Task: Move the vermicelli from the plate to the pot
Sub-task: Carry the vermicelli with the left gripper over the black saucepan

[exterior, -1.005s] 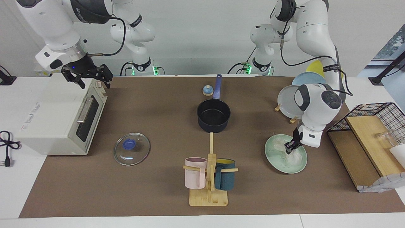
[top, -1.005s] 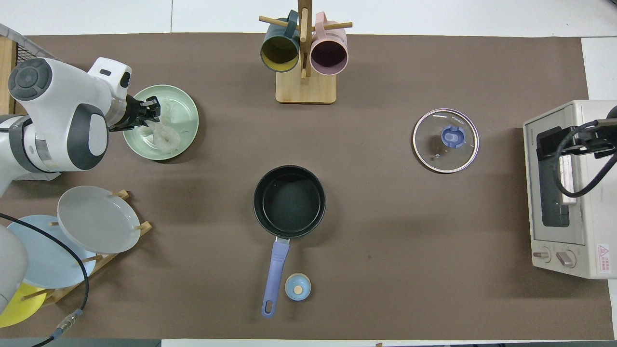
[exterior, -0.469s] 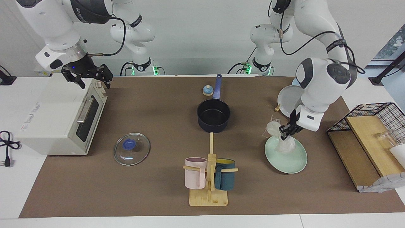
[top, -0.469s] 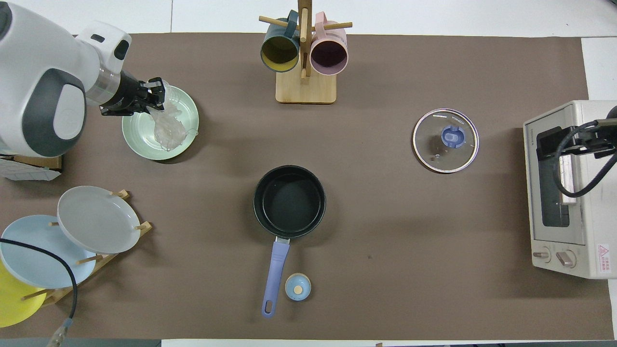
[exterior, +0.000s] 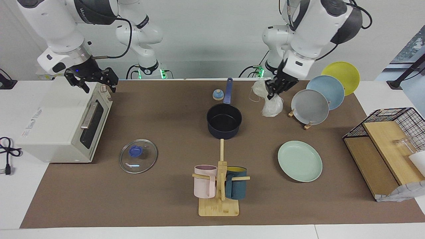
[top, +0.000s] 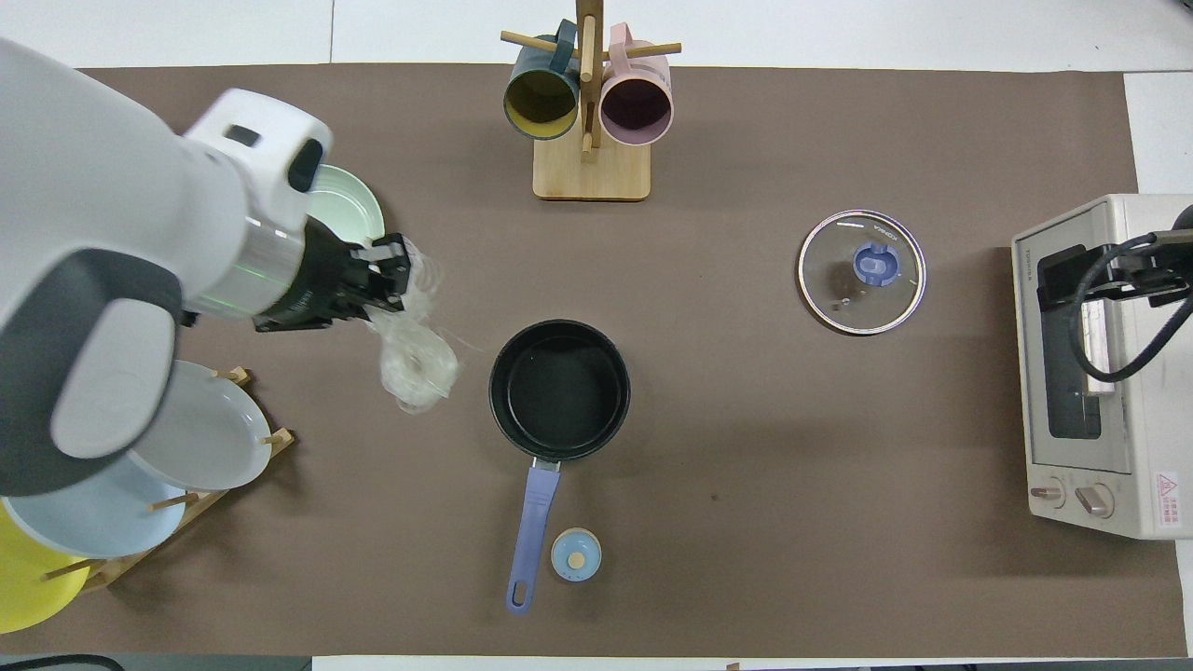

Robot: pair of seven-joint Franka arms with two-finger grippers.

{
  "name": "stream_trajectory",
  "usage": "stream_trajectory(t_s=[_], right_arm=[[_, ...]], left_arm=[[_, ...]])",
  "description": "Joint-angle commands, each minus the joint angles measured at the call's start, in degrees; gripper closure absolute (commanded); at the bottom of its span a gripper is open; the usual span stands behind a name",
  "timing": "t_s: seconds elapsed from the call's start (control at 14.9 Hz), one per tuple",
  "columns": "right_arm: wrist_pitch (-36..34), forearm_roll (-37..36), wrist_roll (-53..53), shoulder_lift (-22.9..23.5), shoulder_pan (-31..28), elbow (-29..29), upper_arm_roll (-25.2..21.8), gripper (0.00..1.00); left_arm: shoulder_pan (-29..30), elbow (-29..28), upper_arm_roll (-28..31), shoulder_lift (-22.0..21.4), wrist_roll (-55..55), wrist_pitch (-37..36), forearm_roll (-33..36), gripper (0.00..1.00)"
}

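Observation:
My left gripper (exterior: 274,93) (top: 399,282) is shut on the vermicelli (exterior: 271,106) (top: 419,370), a translucent white clump that hangs below it in two loose nests. It is raised over the brown mat between the pot and the plate rack, a little to the side of the pot's rim. The dark navy pot (exterior: 224,121) (top: 559,390) stands mid-table with nothing in its black inside, its blue handle (exterior: 228,90) pointing toward the robots. The mint-green plate (exterior: 299,161) (top: 359,200) lies bare, partly covered by the arm in the overhead view. My right gripper (exterior: 99,87) waits open over the toaster oven.
A white toaster oven (exterior: 63,122) sits at the right arm's end, with a glass lid (exterior: 138,156) beside it. A mug rack (exterior: 219,186) stands farther from the robots than the pot. A rack of grey, blue and yellow plates (exterior: 310,106) and a wire basket (exterior: 385,132) are at the left arm's end.
My left gripper has lifted the vermicelli off the green plate, risen and swung toward the pot. The plate is now bare. The right arm has not moved.

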Motion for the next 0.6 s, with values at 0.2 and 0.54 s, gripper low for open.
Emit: stream_trajectory(t_s=[0.2, 0.54], right_arm=[[-0.7, 1.4, 0.7, -0.6, -0.3, -0.5, 0.2, 0.00], [-0.6, 1.4, 0.7, -0.6, -0.3, -0.5, 0.2, 0.00]], left_arm=[[-10.2, -17.2, 0.7, -2.4, -4.9, 13.6, -1.0, 1.00], [-11.4, -18.7, 0.7, 2.7, -5.7, 20.8, -1.0, 1.00]])
